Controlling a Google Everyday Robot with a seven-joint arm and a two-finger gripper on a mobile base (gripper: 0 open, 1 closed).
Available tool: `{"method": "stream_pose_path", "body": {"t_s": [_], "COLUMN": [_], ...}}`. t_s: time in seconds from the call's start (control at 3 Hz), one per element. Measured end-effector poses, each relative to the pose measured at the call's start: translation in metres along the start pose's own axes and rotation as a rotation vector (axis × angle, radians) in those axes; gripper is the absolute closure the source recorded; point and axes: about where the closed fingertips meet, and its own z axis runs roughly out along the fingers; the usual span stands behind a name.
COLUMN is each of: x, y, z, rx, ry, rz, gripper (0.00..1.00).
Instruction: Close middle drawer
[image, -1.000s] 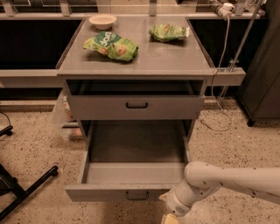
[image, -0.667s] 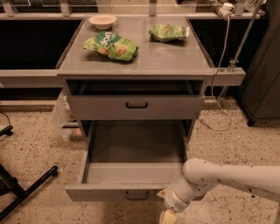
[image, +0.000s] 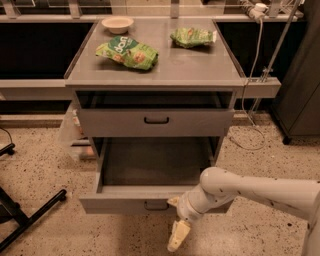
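the gripper (image: 178, 234) is seen low in front of the cabinet, pointed down at the floor from the white arm (image: 260, 190). the jaws are wide open, and nothing is seen held in them. the middle drawer (image: 120, 203) is pulled far out. its front panel is placed just above the jaws, its black handle (image: 156, 205) just above them and slightly toward the view's left. the upper drawer (image: 200, 121) is found well above the jaws, slightly ajar. farther above, 2 green snack bags (image: 128, 52) and 1 bowl (image: 117, 23) are laid on the cabinet top (image: 170, 70).
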Motion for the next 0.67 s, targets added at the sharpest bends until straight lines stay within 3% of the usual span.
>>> {"method": "stream_pose_path", "body": {"t_s": [0.33, 0.67], "x": [-0.0251, -0.029], "y": [-0.0171, -0.0265], "z": [-0.0104, -0.0111], "rx": [0.124, 0.162], "ry": [-0.055, -0.068], "rz": [-0.042, -0.042], "gripper": [0.0, 0.0]}}
